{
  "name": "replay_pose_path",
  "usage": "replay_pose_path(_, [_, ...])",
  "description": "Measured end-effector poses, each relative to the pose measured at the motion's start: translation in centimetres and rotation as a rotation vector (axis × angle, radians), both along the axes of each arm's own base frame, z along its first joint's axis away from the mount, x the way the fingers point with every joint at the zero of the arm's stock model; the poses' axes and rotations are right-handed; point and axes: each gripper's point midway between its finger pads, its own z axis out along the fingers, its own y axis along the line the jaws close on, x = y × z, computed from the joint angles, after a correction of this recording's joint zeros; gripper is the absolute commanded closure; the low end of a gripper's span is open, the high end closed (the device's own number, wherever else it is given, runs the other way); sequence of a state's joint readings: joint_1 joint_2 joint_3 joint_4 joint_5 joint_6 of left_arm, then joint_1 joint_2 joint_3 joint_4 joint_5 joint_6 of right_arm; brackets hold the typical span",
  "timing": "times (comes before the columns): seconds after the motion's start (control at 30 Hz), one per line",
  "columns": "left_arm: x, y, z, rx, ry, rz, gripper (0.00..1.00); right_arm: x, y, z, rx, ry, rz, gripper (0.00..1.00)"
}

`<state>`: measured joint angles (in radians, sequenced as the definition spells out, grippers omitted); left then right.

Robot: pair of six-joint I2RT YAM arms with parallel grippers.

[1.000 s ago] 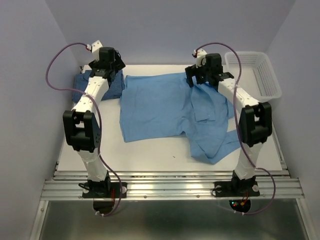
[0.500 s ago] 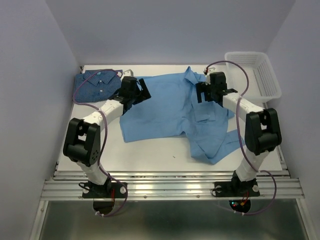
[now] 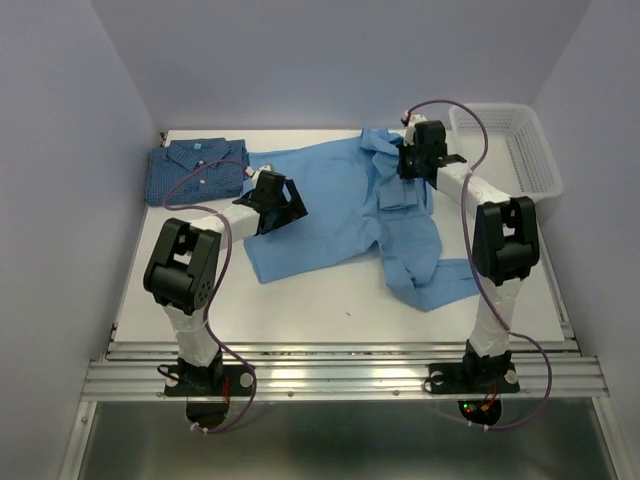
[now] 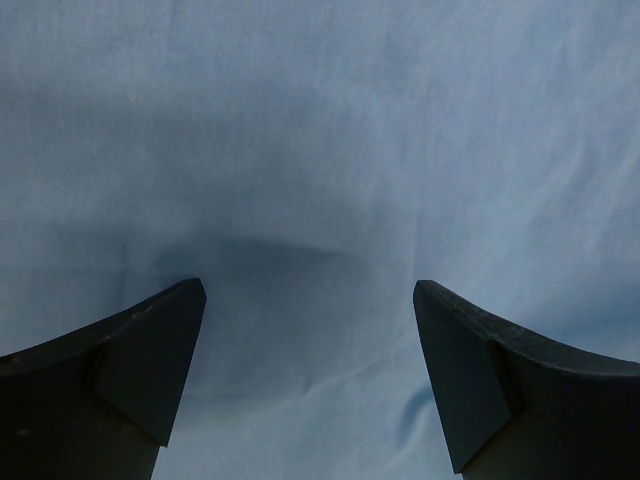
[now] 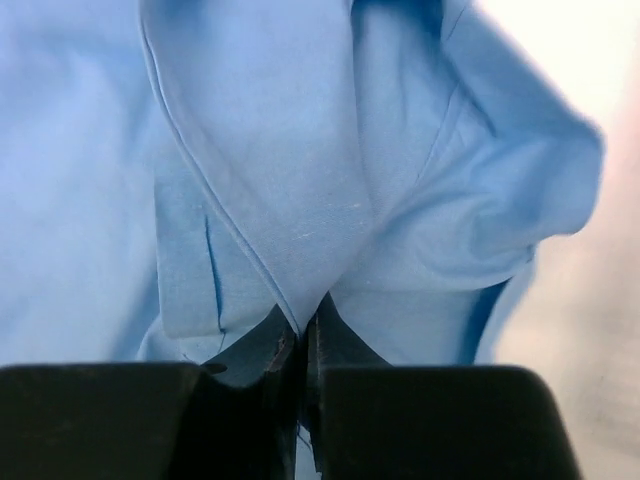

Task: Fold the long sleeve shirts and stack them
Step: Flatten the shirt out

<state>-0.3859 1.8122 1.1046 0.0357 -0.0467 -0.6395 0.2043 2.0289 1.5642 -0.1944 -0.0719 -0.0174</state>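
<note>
The light sky-blue shirt lies spread and rumpled across the middle of the table, with a sleeve trailing toward the front right. The darker checked shirt sits folded at the back left. My left gripper hovers open over the left part of the light-blue shirt; in the left wrist view its gripper has only flat cloth between the fingers. My right gripper is at the shirt's collar end. In the right wrist view that gripper is shut on a raised fold of the light-blue shirt.
A white mesh basket stands at the back right corner, just right of my right arm. Bare white table shows in front of the shirt. Walls close in on the left, back and right.
My left arm swung from the checked shirt at the back left over to the light-blue shirt. My right gripper closed on the cloth near the collar and drew it toward the back.
</note>
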Motion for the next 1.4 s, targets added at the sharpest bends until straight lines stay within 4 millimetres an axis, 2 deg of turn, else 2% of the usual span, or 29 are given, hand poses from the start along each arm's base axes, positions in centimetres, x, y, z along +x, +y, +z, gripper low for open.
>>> replay_pose_path(0.13, [-0.6,0.8,-1.0,0.038,0.038,0.016,0.01,4.0,0.9,5.9,0.085,-0.129,-0.055,0.90])
replay_pose_path(0.23, [-0.9,1.2,-1.4,0.055,0.049,0.027,0.01,6.6,0.8,10.1,0.122,-0.232,-0.114,0.90])
replay_pose_path(0.33, [-1.1,1.5,-1.7,0.064,0.052,0.032,0.01,9.0,0.7,12.2,0.137,-0.301,-0.141,0.81])
replay_pose_path(0.37, [-1.1,1.5,-1.7,0.065,0.051,0.034,0.01,9.7,0.8,12.4,0.140,-0.315,-0.144,0.82])
replay_pose_path(0.43, [-1.1,1.6,-1.8,0.070,0.052,0.037,0.01,10.7,0.7,12.0,0.138,-0.320,-0.146,0.82])
replay_pose_path(0.5, [-1.1,1.6,-1.8,0.071,0.053,0.038,0.01,10.9,0.6,10.6,0.127,-0.300,-0.145,0.81])
replay_pose_path(0.57, [-1.1,1.6,-1.8,0.073,0.054,0.036,0.01,10.8,0.7,9.3,0.115,-0.272,-0.135,0.71])
replay_pose_path(0.67, [-1.1,1.8,-1.8,0.090,0.069,0.035,0.01,10.1,0.8,7.3,0.096,-0.226,-0.110,0.69])
replay_pose_path(0.77, [-1.3,2.3,-2.0,0.120,0.088,0.048,0.01,8.0,0.5,3.9,0.067,-0.138,-0.095,0.69])
replay_pose_path(0.87, [-1.8,3.5,-2.3,0.168,0.114,0.074,0.01,6.0,0.4,1.7,0.056,-0.068,-0.083,0.70])
replay_pose_path(0.93, [-2.1,4.6,-2.5,0.207,0.131,0.102,0.01,4.4,0.3,0.6,0.052,-0.022,-0.075,0.77])
replay_pose_path(1.0, [-2.5,6.1,-2.7,0.255,0.151,0.140,0.01,2.5,0.1,-0.3,0.047,0.028,-0.068,0.80])
replay_pose_path(1.13, [-3.6,9.2,-3.1,0.344,0.204,0.208,0.01,1.2,-0.1,-0.4,0.038,0.067,-0.066,0.80])
replay_pose_path(1.2, [-3.9,10.4,-3.2,0.365,0.224,0.237,0.01,0.9,-0.4,-0.2,0.024,0.074,-0.073,0.85])
replay_pose_path(1.4, [-4.2,12.1,-3.1,0.389,0.240,0.277,0.01,-1.0,-0.9,2.5,0.007,0.057,-0.049,0.86])
